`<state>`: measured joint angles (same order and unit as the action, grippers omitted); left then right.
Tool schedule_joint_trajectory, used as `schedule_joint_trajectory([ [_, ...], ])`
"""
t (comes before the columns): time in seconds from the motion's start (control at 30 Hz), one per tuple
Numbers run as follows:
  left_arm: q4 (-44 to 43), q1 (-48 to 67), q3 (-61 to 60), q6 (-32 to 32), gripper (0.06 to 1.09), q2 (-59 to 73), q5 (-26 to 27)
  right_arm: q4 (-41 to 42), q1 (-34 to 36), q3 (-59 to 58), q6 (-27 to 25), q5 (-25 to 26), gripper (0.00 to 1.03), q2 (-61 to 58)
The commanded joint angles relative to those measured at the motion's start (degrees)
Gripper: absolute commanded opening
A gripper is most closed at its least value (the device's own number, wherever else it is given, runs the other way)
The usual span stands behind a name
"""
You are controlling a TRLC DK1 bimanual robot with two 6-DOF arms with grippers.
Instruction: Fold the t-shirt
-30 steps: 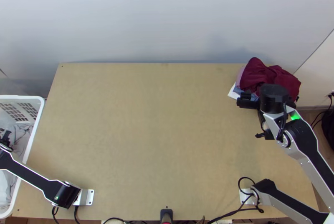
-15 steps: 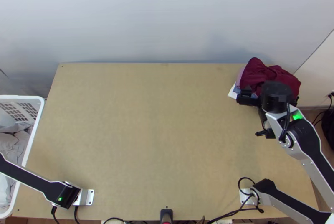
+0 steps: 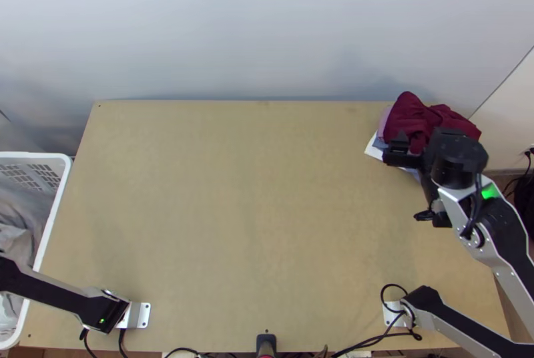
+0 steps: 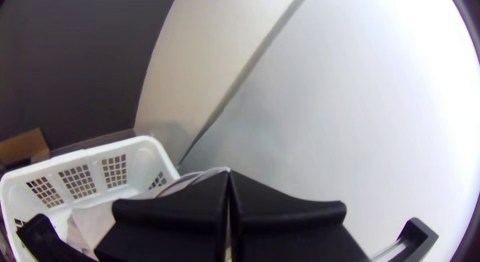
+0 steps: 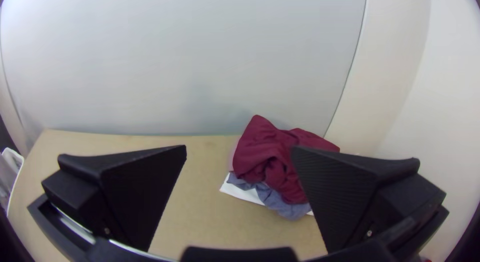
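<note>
Left gripper [image 4: 228, 174] closed, apparently gripping pale cloth [image 4: 97, 222], likely the t-shirt, at white basket [image 4: 141, 159]. Right gripper [image 5: 239, 148] wide open, empty, near bunched maroon cloth [image 5: 267, 154] on counter [image 3: 233, 224]. Spreading, all folding remain.

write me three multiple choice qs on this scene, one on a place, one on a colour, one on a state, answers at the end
1. Where is the basket?
a) mid-table
b) at the left side of the table
c) beyond the far edge

2. What colour is the topmost cloth at the far right corner?
a) maroon
b) green
c) yellow

3. How is the right gripper?
a) shut, empty
b) shut on cloth
c) open

1 b: the top view shows its white rim along that side.
2 a: both the top and right wrist views show deep red folds.
3 c: the right wrist view shows its fingers wide apart.
</note>
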<state>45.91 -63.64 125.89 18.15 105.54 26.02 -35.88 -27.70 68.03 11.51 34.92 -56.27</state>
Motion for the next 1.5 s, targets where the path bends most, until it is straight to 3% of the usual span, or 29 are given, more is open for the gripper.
schedule_joint_trajectory([
  [0.0,1.7,6.7,0.4,1.1,0.10,-15.5,2.0,0.0,-0.3,-0.1,-0.4,0.0,0.98,3.2],
  [0.17,1.9,18.5,0.2,2.9,0.10,-25.5,2.0,0.0,-0.2,-2.1,-0.1,0.0,0.98,7.0],
  [0.27,4.0,31.5,-0.8,5.9,0.10,-29.3,0.3,-0.3,-0.1,-3.5,-0.1,0.0,0.98,9.8],
  [0.43,6.3,61.9,-1.6,7.4,0.10,-30.2,-16.2,0.5,2.0,-5.2,-0.9,0.4,0.98,12.7],
  [0.67,3.5,95.7,-9.5,8.4,0.10,-28.5,-31.3,1.7,4.8,-4.7,-1.6,0.7,0.98,14.1],
  [0.83,3.4,107.8,-10.0,8.4,0.10,-22.8,-31.4,1.5,6.9,-5.2,-1.7,0.7,0.98,15.0],
  [0.97,3.4,118.2,-9.7,6.2,0.10,-18.1,-34.9,1.5,8.4,-5.4,-2.0,0.6,0.98,15.9],
  [1.47,-2.7,135.1,1.5,5.1,0.10,2.9,-34.7,0.1,16.5,-6.3,-2.0,0.6,0.98,17.7],
])
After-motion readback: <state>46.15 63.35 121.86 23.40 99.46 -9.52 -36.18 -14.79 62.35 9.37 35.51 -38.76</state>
